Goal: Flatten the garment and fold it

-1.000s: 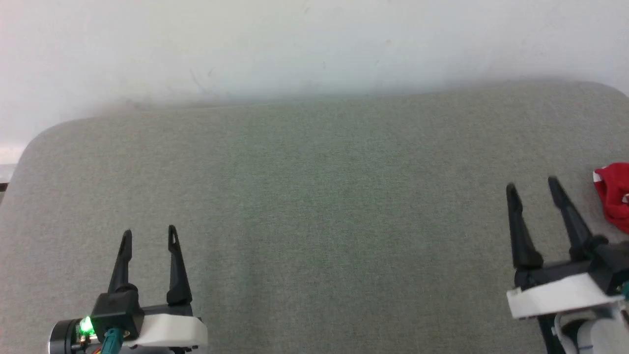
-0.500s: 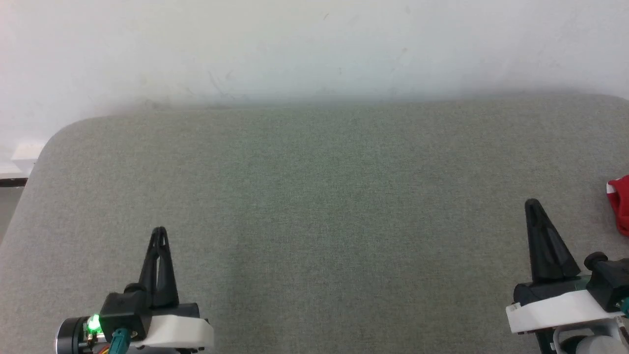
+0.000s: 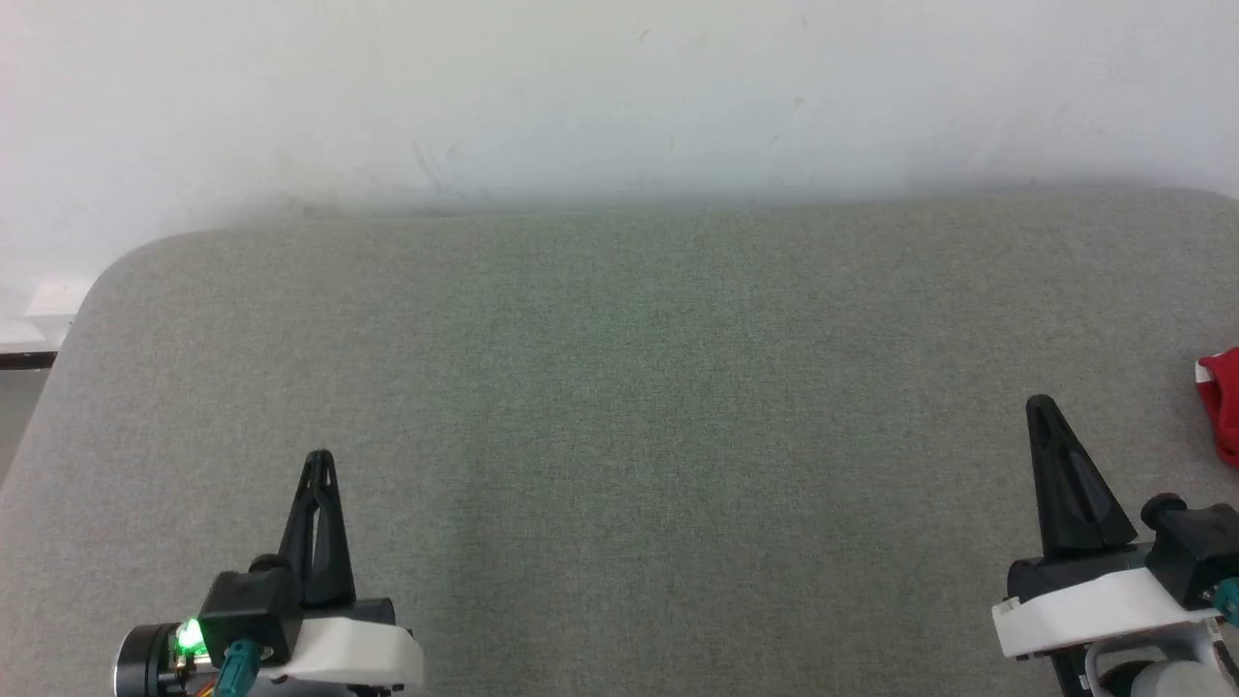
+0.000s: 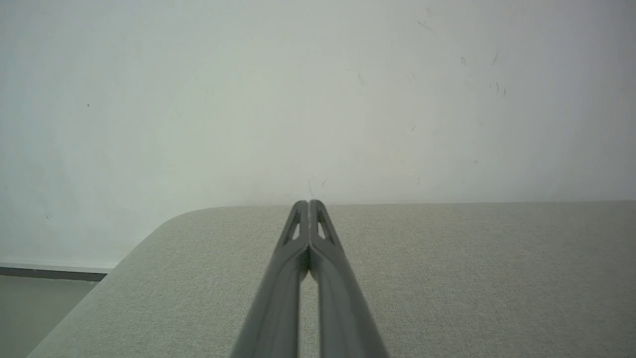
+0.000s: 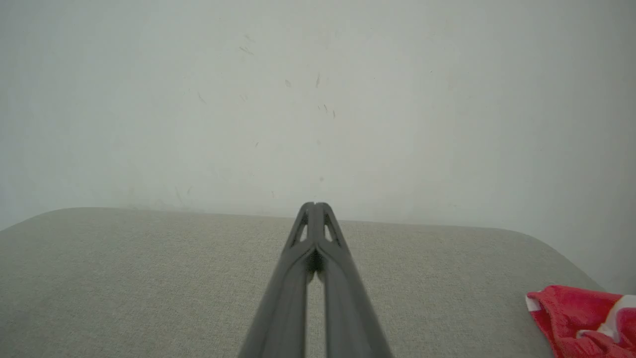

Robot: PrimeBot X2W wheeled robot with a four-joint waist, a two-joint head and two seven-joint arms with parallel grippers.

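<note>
The garment is a crumpled heap of red cloth with white trim, cut off by the right edge of the head view. Its near corner lies at the lower right of the right wrist view, garment. My right gripper hovers over the grey table to the left of it, shut and empty, tips pressed together. My left gripper is at the lower left, far from the cloth, also shut with nothing in it.
The grey fabric-covered table has rounded corners and ends at a white wall behind it. A strip of floor and skirting shows past the table's left corner.
Both grippers have gone from open to shut, each on nothing. The camera has shifted, so the whole scene sits lower and further right, with less of the garment in frame.
</note>
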